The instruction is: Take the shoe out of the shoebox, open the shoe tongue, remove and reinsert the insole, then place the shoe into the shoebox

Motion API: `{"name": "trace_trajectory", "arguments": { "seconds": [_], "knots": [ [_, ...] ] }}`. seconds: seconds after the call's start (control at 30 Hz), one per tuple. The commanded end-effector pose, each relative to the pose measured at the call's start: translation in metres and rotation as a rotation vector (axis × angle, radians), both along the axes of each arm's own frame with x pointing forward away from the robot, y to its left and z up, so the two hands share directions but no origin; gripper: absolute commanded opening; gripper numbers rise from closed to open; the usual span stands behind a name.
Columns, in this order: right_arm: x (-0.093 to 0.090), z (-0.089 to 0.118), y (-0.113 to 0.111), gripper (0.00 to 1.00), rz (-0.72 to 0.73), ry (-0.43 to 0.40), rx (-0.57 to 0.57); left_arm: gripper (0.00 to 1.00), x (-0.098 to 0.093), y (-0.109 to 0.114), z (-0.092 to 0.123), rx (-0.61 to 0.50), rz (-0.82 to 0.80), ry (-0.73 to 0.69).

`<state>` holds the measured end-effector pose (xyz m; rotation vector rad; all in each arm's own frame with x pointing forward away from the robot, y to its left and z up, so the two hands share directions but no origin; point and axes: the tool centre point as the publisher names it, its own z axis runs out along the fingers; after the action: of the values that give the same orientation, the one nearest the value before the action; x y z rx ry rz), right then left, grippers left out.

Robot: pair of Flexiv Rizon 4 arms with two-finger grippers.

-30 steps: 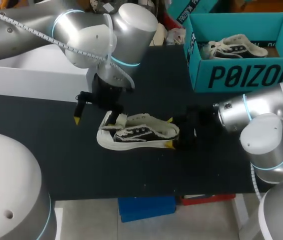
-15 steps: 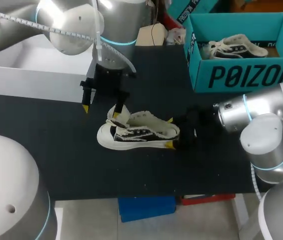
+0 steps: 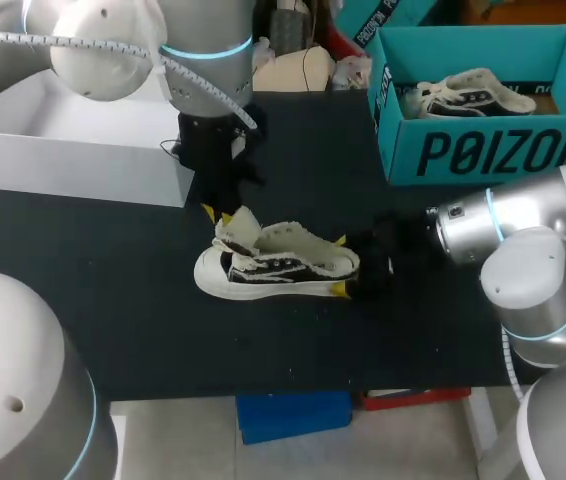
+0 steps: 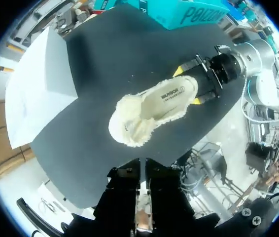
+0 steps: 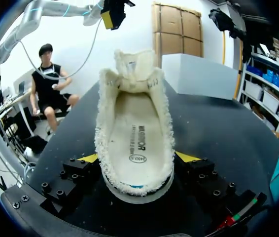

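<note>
A cream fleece-lined shoe with a black side lies on the black table, its tongue standing up. Its insole sits inside, also plain from the left wrist view as the insole. My right gripper is shut on the shoe's heel, one yellow tip on each side; in its own view the right gripper flanks the heel. My left gripper hangs just above the tongue, shut and holding nothing; from the left wrist view the left gripper is well above the shoe.
A teal shoebox at the back right holds a second shoe. A white box stands at the back left, close to my left arm. Bare table lies in front of the shoe.
My left gripper has closed from wide open and drawn up and back from the shoe's toe end. The tongue now stands more upright. The right gripper has kept its hold.
</note>
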<state>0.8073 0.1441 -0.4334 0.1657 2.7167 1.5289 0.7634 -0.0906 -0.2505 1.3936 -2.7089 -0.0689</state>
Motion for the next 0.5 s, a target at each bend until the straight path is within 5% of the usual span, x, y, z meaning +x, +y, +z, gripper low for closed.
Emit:
{"name": "trace_trajectory", "arguments": {
  "seconds": [0.03, 0.5],
  "knots": [
    [0.0005, -0.0017, 0.0008, 0.00, -0.001, 0.001, 0.000, 0.00, 0.0045, 0.0024, -0.0026, -0.313, -1.020, 0.177],
    [0.0005, -0.0017, 0.0008, 0.00, -0.001, 0.001, 0.000, 0.00, -0.0003, 0.0034, -0.0067, -0.291, -1.158, 0.137]
  ]
}}
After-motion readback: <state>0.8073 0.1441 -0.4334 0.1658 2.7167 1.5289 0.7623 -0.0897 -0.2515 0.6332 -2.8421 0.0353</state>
